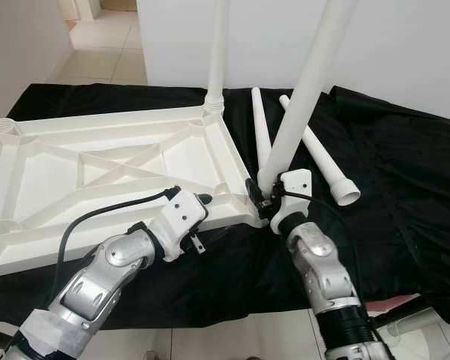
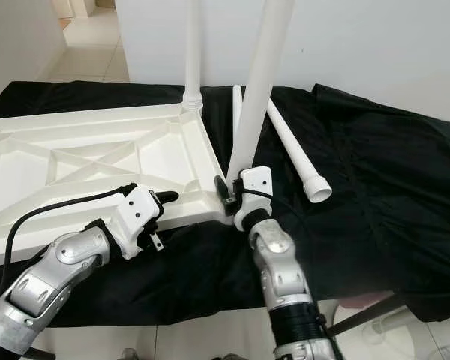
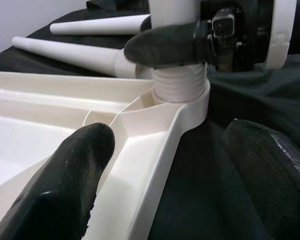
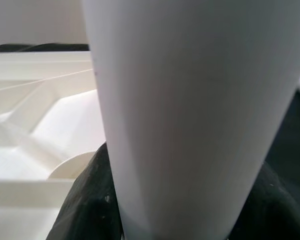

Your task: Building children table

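Observation:
The white plastic table top (image 1: 112, 161) lies upside down on a black cloth. One white leg (image 1: 216, 60) stands upright in its far right corner. A second leg (image 1: 300, 97) leans in the near right corner socket (image 3: 190, 107), its threaded end (image 3: 180, 82) partly in. My right gripper (image 1: 264, 196) is shut on this leg just above the thread. My left gripper (image 1: 202, 204) is open astride the table top's near rim, one finger (image 3: 75, 165) inside the frame and the other (image 3: 270, 170) over the cloth. Two loose legs (image 1: 261, 127) (image 1: 319, 154) lie behind.
The black cloth (image 1: 390, 187) covers the work surface up to the white wall (image 1: 405, 45). An empty socket (image 1: 4, 127) sits at the table top's far left corner. Tiled floor (image 1: 105, 45) runs off at the back left, and floor shows below the cloth's front edge (image 1: 240, 337).

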`<state>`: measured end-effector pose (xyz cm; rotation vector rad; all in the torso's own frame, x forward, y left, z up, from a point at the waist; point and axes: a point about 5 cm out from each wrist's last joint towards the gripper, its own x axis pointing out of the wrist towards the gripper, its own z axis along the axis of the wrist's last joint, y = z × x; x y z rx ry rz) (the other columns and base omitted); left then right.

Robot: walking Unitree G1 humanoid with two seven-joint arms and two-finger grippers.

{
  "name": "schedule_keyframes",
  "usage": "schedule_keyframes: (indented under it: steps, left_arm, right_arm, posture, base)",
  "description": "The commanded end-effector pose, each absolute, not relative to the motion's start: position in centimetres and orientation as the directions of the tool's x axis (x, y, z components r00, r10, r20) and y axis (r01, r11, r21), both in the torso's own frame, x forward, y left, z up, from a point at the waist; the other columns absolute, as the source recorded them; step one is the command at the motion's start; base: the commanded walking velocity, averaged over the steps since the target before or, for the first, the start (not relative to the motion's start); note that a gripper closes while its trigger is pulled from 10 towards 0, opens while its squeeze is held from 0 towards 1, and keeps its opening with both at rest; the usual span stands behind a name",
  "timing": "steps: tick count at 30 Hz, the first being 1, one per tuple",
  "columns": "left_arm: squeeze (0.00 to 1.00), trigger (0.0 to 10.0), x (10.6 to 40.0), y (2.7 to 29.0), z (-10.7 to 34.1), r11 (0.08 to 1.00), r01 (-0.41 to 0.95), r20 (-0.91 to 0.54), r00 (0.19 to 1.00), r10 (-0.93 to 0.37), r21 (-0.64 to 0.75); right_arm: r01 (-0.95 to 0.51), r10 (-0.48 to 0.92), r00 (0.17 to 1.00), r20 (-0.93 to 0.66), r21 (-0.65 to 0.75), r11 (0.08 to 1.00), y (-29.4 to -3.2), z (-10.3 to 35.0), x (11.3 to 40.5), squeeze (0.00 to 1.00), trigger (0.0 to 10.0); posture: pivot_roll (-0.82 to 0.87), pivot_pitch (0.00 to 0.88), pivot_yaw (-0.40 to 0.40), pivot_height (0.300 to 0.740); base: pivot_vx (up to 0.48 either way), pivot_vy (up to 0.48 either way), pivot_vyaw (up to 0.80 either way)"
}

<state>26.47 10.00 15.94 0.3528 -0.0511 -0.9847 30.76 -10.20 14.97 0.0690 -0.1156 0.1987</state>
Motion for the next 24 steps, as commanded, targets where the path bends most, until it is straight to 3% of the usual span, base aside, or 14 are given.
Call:
schedule_keyframes:
  steps: [1,5,11,12,20,21,22,23,24]
  left_arm:
    - [0.0,10.0,25.9,9.8,15.7,0.416,0.857,-0.153,0.475,-0.866,0.303]
    - [0.0,10.0,25.9,9.9,15.7,0.418,0.857,-0.153,0.477,-0.866,0.302]
    - [0.0,10.0,25.8,9.8,15.6,0.414,0.859,-0.158,0.473,-0.867,0.301]
    - [0.0,10.0,25.8,9.8,15.6,0.412,0.86,-0.159,0.471,-0.868,0.3]
    - [0.0,10.0,25.9,10.0,15.6,0.421,0.855,-0.159,0.481,-0.862,0.303]
    - [0.0,10.0,25.9,10.0,15.6,0.422,0.855,-0.159,0.482,-0.862,0.303]
    - [0.0,10.0,25.9,10.0,15.6,0.422,0.855,-0.159,0.482,-0.862,0.303]
    - [0.0,10.0,25.9,10.0,15.6,0.422,0.854,-0.16,0.482,-0.861,0.304]
    - [0.0,10.0,25.9,10.0,15.6,0.422,0.854,-0.16,0.482,-0.861,0.304]
  right_arm:
    - [-0.123,0.12,0.992,0.04,0.114,0.986,-10.8,13.3,30.5,0.0,10.0]
    - [-0.033,0.032,0.999,0.01,0.164,0.986,-10.2,13.3,30.0,0.0,10.0]
    - [-0.08,0.075,0.996,0.04,0.169,0.982,-9.0,14.0,29.5,0.01,10.0]
    - [-0.086,0.078,0.996,0.05,0.161,0.983,-9.1,14.2,29.5,1.0,10.0]
    - [-0.157,0.144,0.983,0.112,0.114,0.981,-10.2,15.0,29.8,1.0,10.0]
    - [-0.177,0.167,0.979,0.116,0.085,0.981,-10.7,15.1,29.9,0.5,10.0]
    - [-0.177,0.167,0.979,0.116,0.085,0.981,-10.7,15.1,29.9,0.5,10.0]
    - [-0.22,0.21,0.971,0.116,0.076,0.973,-11.1,15.1,30.1,0.0,10.0]
    - [-0.249,0.239,0.964,0.116,0.073,0.966,-11.3,15.1,30.2,0.0,10.0]
  posture:
    - [-0.03,0.069,-0.055,0.74]
    - [-0.02,0.071,-0.057,0.74]
    - [-0.02,0.072,-0.053,0.74]
    - [-0.02,0.072,-0.053,0.74]
    - [-0.02,0.077,-0.049,0.74]
    - [-0.02,0.078,-0.048,0.74]
    - [-0.02,0.078,-0.048,0.74]
    - [-0.02,0.081,-0.048,0.74]
    - [-0.02,0.081,-0.048,0.74]
  base:
    - [0.0,0.0,0.0]
    - [0.0,0.0,0.0]
    - [0.0,0.0,0.0]
    - [0.0,0.0,0.0]
    - [0.0,0.0,0.0]
    - [0.0,0.0,0.0]
    - [0.0,0.0,0.0]
    - [0.0,0.0,0.0]
    - [0.0,0.0,0.0]
